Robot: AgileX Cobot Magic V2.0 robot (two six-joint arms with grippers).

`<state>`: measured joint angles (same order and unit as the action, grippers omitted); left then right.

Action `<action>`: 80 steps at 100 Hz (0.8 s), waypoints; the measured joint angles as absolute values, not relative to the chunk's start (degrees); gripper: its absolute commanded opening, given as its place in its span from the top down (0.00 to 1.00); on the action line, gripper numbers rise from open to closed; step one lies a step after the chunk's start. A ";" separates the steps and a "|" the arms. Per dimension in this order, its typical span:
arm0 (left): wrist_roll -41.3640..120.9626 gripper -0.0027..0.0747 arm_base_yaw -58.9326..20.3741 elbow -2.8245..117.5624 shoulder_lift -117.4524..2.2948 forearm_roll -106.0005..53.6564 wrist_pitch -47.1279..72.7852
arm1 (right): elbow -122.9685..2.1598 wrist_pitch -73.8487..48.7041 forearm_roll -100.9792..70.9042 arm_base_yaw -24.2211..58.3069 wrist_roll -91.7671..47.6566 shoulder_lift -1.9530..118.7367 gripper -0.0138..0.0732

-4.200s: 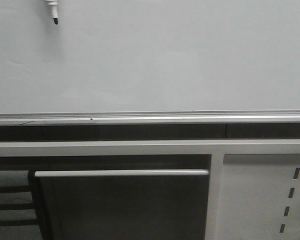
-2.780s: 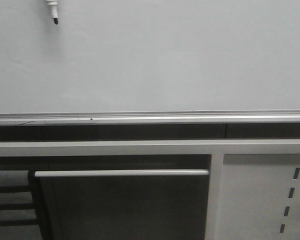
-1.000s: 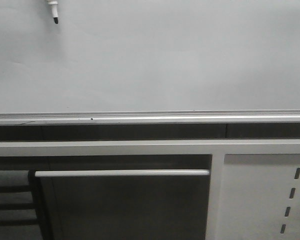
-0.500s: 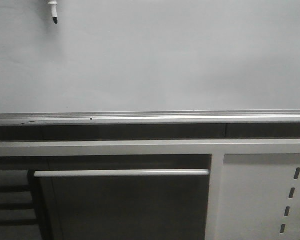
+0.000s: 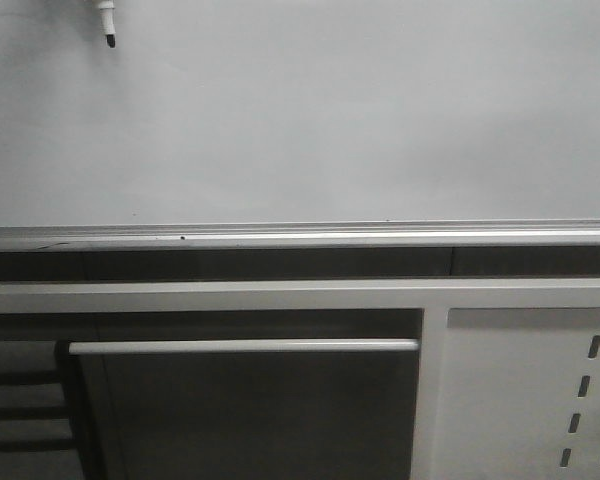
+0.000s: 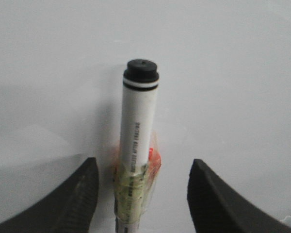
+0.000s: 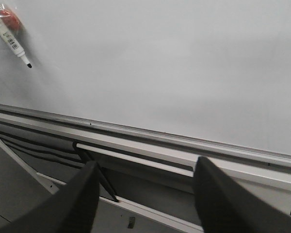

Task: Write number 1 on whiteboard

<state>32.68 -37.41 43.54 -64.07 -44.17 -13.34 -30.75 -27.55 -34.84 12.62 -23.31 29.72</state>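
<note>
Here, large plain white-grey whiteboard (image 5: 360,120) wide and unmarked; silver aluminium rail (image 5: 300,237) along lower edge. White marker with black tip (image 5: 106,22) near upper left corner. Left gripper (image 6: 143,194) fingers apart beside taped marker; right gripper (image 7: 145,194) spread, holding nothing.

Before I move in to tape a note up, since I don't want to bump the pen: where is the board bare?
The whiteboard is unmarked from the marker at its upper left corner all the way right, and down to the aluminium rail. Only that corner is occupied. The right gripper hangs open below the rail.
</note>
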 measured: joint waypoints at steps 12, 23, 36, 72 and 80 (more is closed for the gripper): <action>32.68 0.59 -37.41 43.54 -64.82 -43.29 -13.86 | -30.75 -27.55 -34.84 12.62 -23.31 29.72 0.40; 32.68 0.59 -37.41 43.54 -65.96 -42.95 -14.07 | -30.75 -27.55 -34.84 12.62 -23.31 29.72 0.40; 32.68 0.63 -37.41 43.54 -66.88 -42.86 -14.80 | -30.75 -27.55 -34.84 12.62 -23.31 29.72 0.40; 32.68 0.99 -37.41 43.67 -67.64 -42.86 -15.58 | -30.75 -27.55 -34.84 12.62 -23.39 29.72 0.40; 32.68 0.99 -37.41 43.67 -67.64 -42.86 -15.58 | -30.75 -27.55 -34.84 12.62 -23.39 29.72 0.40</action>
<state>32.68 -37.41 43.67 -67.64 -42.86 -15.58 -30.75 -27.55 -34.84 12.62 -23.39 29.72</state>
